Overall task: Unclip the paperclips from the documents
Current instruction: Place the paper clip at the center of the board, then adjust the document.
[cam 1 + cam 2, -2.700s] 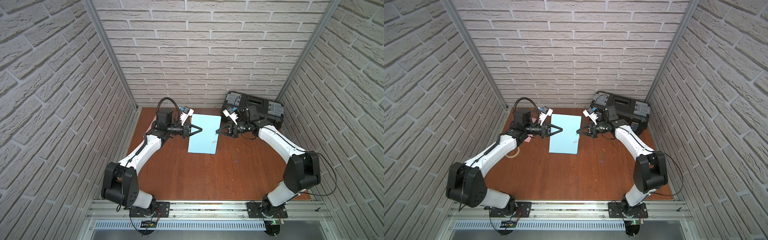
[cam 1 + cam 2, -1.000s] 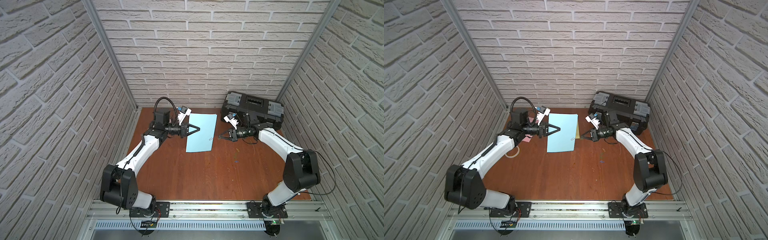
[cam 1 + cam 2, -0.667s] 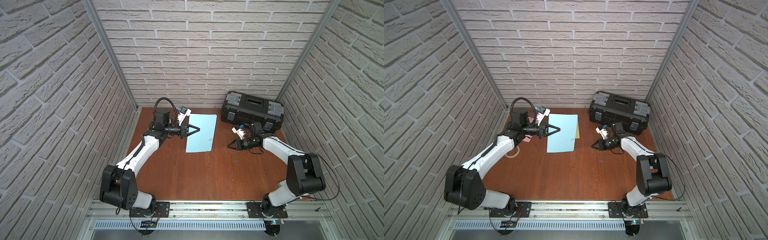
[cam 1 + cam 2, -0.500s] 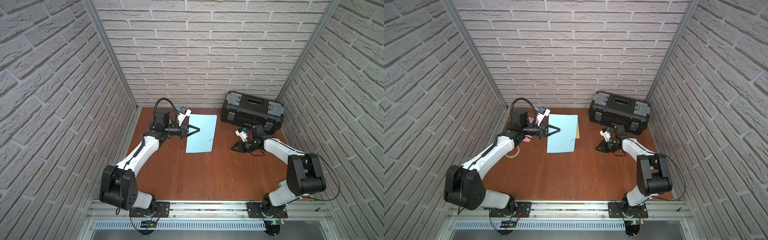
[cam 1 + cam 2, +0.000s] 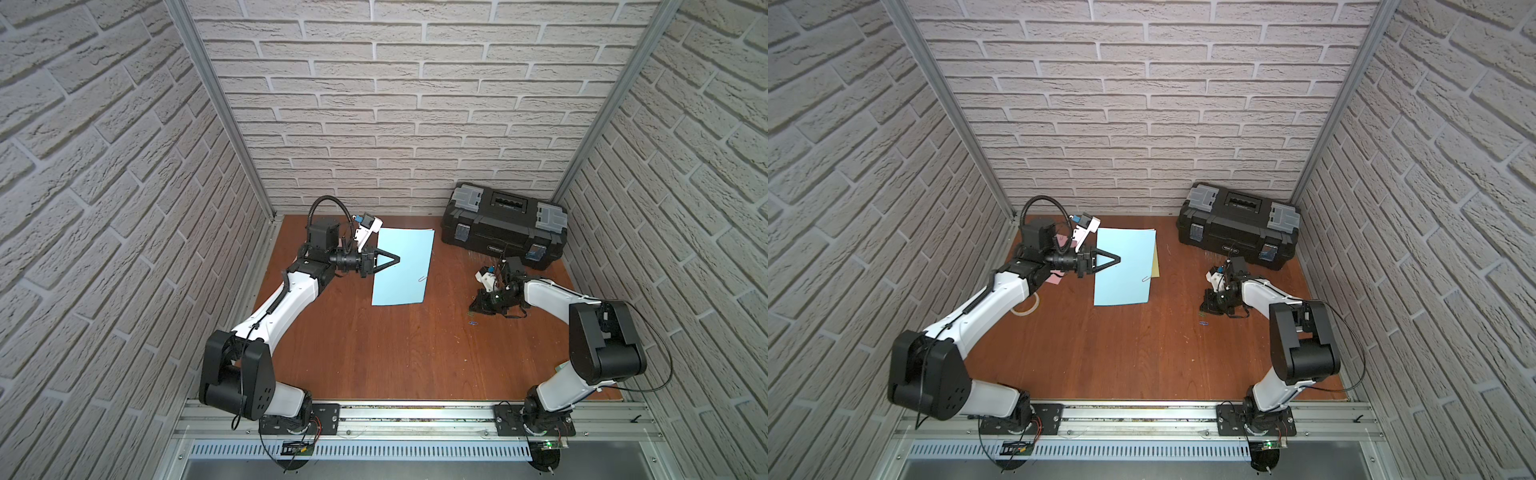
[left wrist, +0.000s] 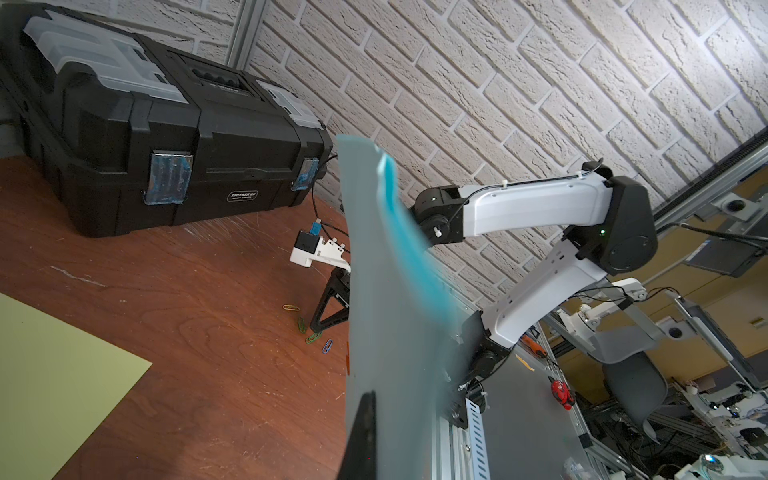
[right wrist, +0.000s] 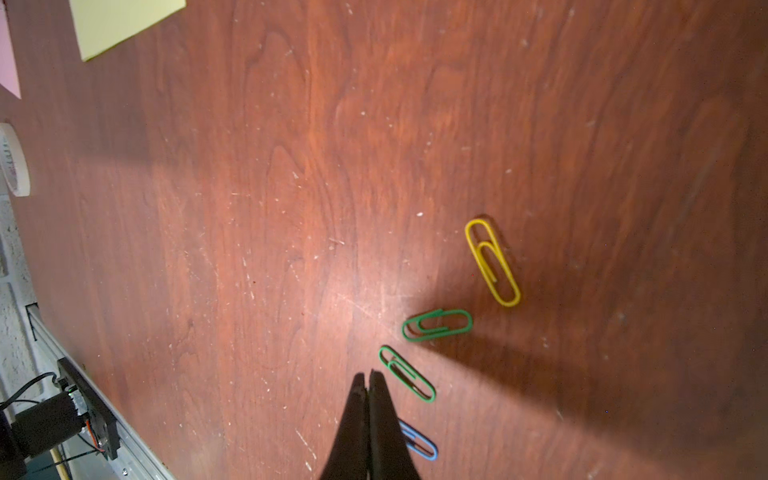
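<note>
Your black toolbox [image 5: 503, 226] sits shut at the table's [image 5: 395, 353] far right corner, its contents hidden. Your left gripper [image 5: 395, 259] is clamped on the blue sheet [image 5: 409, 249], whose long axis runs front to back, with a slanted clip [image 5: 422, 278] on its right edge. Your right gripper [image 7: 368, 380], closed and empty, stands beside four fanned loose paperclips [image 7: 437, 325] before the toolbox.

Your top views were bright and evenly lit, the brick walls [image 5: 104, 174] bowing at the edges. Your left wrist view showed the light blue sheet [image 6: 386, 332] blurred, close to the lens. Your right wrist view was dim, with glare on the bench [image 7: 365, 291] and long shadows beside the right gripper [image 7: 368, 378].
</note>
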